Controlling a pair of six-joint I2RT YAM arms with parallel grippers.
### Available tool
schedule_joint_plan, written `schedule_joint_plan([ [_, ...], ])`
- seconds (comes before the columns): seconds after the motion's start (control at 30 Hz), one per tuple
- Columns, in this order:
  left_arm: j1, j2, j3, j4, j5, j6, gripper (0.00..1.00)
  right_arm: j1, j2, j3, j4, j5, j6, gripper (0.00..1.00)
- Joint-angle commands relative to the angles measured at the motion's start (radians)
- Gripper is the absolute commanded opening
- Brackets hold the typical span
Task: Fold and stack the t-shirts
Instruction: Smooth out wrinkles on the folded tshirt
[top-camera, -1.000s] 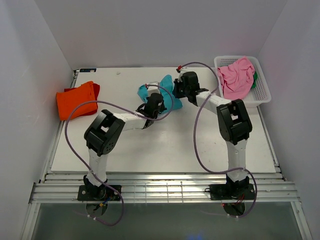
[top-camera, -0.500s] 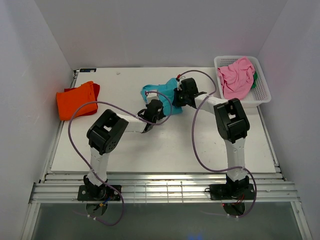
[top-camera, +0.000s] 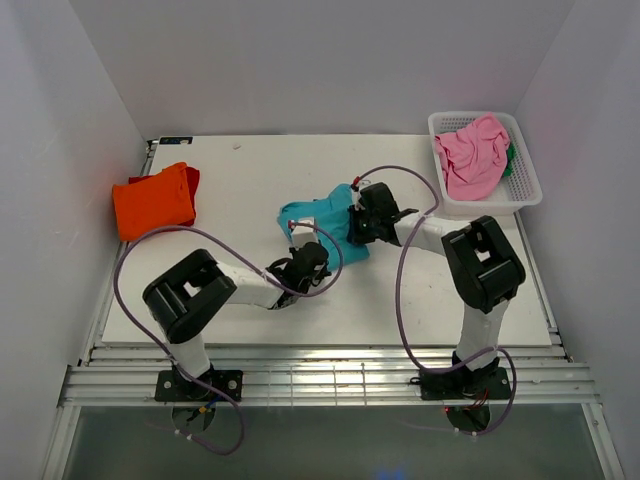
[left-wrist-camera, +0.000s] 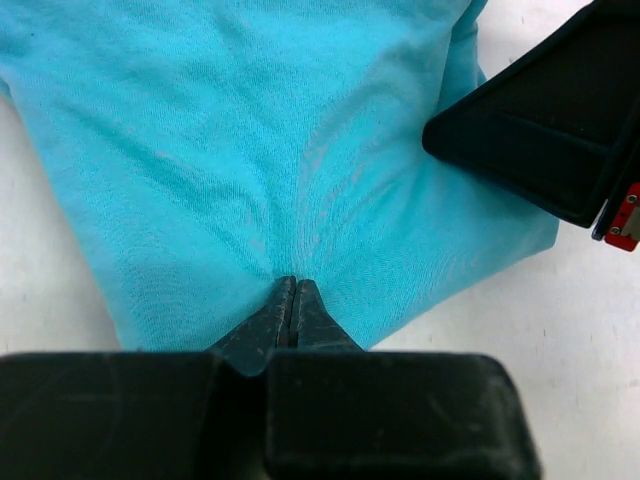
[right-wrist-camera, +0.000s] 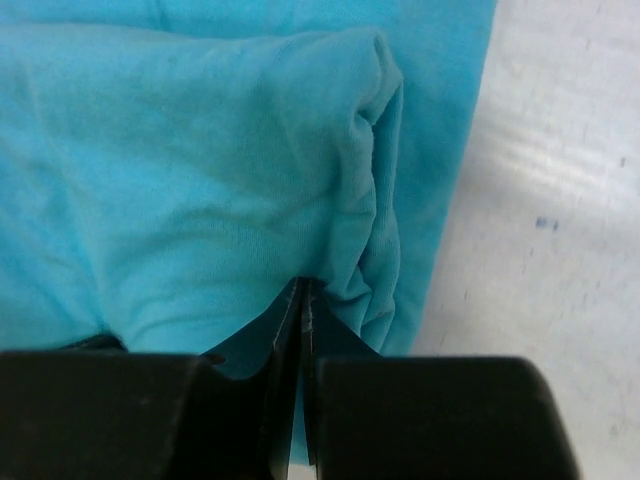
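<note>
The left claw (left-wrist-camera: 292, 288) and right claw (right-wrist-camera: 303, 287) are clamped tight on the teal shirt (top-camera: 320, 220), counter (top-camera: 235, 170) centre. The orange shirt (top-camera: 152, 202) lies at the left edge.

Green tee (top-camera: 511, 163) mostly under pink tee (top-camera: 470, 155).

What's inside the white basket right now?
A pink t-shirt fills the basket, with a bit of green cloth showing at its right edge. Anything beneath the pink one is covered.
</note>
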Motion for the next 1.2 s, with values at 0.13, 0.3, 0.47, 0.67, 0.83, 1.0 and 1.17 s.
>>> schedule_joint_plan([
  [0.13, -0.056, -0.18, -0.004, -0.113, -0.136, 0.062, 0.0, 0.072, -0.194, -0.069, -0.037, 0.096, -0.007, 0.09],
  [0.3, -0.055, -0.31, 0.052, -0.12, -0.219, 0.162, 0.0, 0.089, -0.302, -0.037, -0.029, 0.046, -0.014, 0.13],
  [0.47, -0.038, -0.303, 0.12, -0.101, -0.266, 0.257, 0.0, 0.09, -0.31, -0.002, -0.011, 0.044, -0.018, 0.13],
  [0.67, 0.039, -0.174, 0.155, -0.048, -0.177, 0.263, 0.0, 0.089, -0.203, 0.061, 0.018, 0.04, -0.042, 0.13],
  [0.83, 0.073, -0.083, 0.192, -0.028, -0.107, 0.272, 0.0, 0.084, -0.102, 0.141, 0.012, 0.029, -0.048, 0.12],
  [1.0, 0.102, -0.017, 0.223, -0.022, -0.073, 0.277, 0.0, 0.075, -0.036, 0.184, 0.011, 0.024, -0.051, 0.11],
  [1.17, 0.128, 0.03, 0.241, -0.016, -0.05, 0.278, 0.0, 0.058, -0.002, 0.204, 0.007, 0.027, -0.059, 0.11],
])
